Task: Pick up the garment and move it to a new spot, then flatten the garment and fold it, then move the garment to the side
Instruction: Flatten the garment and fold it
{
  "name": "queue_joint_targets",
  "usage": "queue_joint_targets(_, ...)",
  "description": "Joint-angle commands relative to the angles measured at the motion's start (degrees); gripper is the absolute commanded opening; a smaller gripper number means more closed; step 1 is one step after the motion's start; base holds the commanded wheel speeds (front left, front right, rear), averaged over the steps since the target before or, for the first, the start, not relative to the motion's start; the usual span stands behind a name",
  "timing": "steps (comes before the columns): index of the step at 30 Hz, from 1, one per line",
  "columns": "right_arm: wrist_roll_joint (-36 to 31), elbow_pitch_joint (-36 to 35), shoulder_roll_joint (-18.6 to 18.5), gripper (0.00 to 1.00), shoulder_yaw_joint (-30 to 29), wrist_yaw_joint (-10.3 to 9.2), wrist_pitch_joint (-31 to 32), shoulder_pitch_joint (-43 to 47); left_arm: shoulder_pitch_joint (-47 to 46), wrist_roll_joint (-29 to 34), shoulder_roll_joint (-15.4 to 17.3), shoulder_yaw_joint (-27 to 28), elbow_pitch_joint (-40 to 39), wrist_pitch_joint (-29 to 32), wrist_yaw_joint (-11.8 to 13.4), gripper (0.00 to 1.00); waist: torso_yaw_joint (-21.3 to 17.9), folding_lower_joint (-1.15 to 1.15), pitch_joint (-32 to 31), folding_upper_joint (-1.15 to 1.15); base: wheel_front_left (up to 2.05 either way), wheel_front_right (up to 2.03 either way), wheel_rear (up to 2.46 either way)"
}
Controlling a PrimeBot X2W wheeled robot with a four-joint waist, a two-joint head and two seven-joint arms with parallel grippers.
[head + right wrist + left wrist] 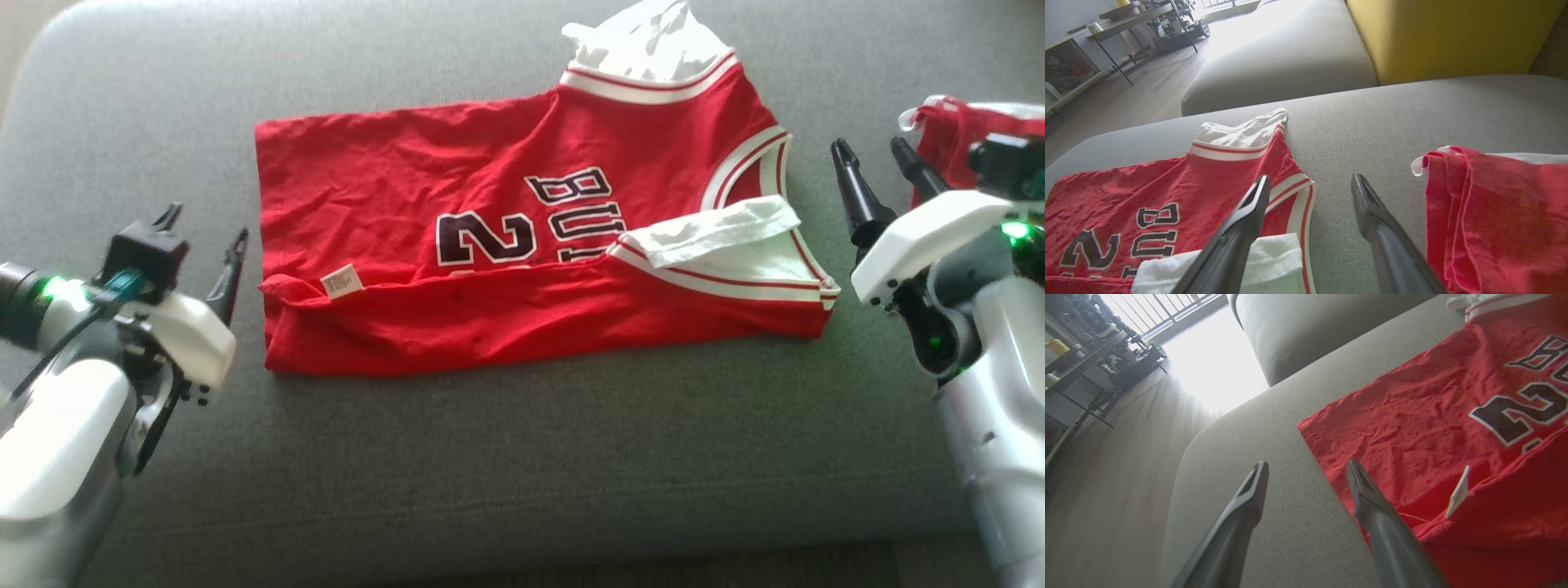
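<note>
Red jersey lies on the grey couch cushion, near edge folded over, long axis left-to-right. Left gripper just beside hem end, right gripper beside shoulder end. Both spread wide, empty, about equally near.

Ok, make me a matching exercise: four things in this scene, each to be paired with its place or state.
Things:
1. jersey
2. white tag
3. second red garment
4. yellow backrest

Places or states:
A. behind the grey seat
B. spread over the middle of the seat, near edge folded over
C. lying apart, at the robot's right
D. on the jersey's folded edge, toward the robot's left

Pairs: 1-B, 2-D, 3-C, 4-A
</note>
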Motion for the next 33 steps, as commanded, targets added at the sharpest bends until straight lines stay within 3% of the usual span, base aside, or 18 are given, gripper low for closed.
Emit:
queue_joint_targets(1,-0.71,-2.93,0.73,1.0,-0.12,-0.02,-1.84,1.03,-0.91,-0.77,3.26,4.11,-2.23,-1.55,1.55,1.0,0.01,0.0,-1.41,0.0,0.0,0.0,0.0)
queue_joint_targets(10,-7.36,-13.42,3.34,1.0,-4.32,-0.02,-10.1,9.14,8.05,-5.89,2.16,11.67,-10.32,-9.72,10.07,1.0,0.13,0.0,-5.08,0.0,0.0,0.0,0.0)
queue_joint_targets(18,-14.63,-25.9,9.21,1.0,-9.24,-0.02,-14.08,20.83,18.88,-6.68,-4.47,18.58,-20.85,-11.49,14.79,1.0,1.08,0.0,-7.67,0.0,0.0,0.0,0.0)
queue_joint_targets(21,-15.76,-29.18,11.2,1.0,-10.32,-0.02,-15.03,24.88,23.3,-4.61,-8.45,21.36,-24.34,-11.51,14.69,1.0,1.34,0.0,-8.38,0.0,0.0,0.0,0.0)
queue_joint_targets(26,-16.55,-30.87,12.64,1.0,-10.31,-0.02,-15.75,28.91,28.55,-1.11,-14.13,23.91,-25.02,-11.52,12.02,1.0,1.39,0.0,-8.82,0.0,0.0,0.0,0.0)
queue_joint_targets(33,-16.39,-31.61,12.93,1.0,-9.36,-0.02,-16.02,28.52,28.33,3.15,-17.17,25.4,-20.75,-11.52,6.66,1.0,0.42,0.0,-7.39,0.0,0.0,0.0,0.0)
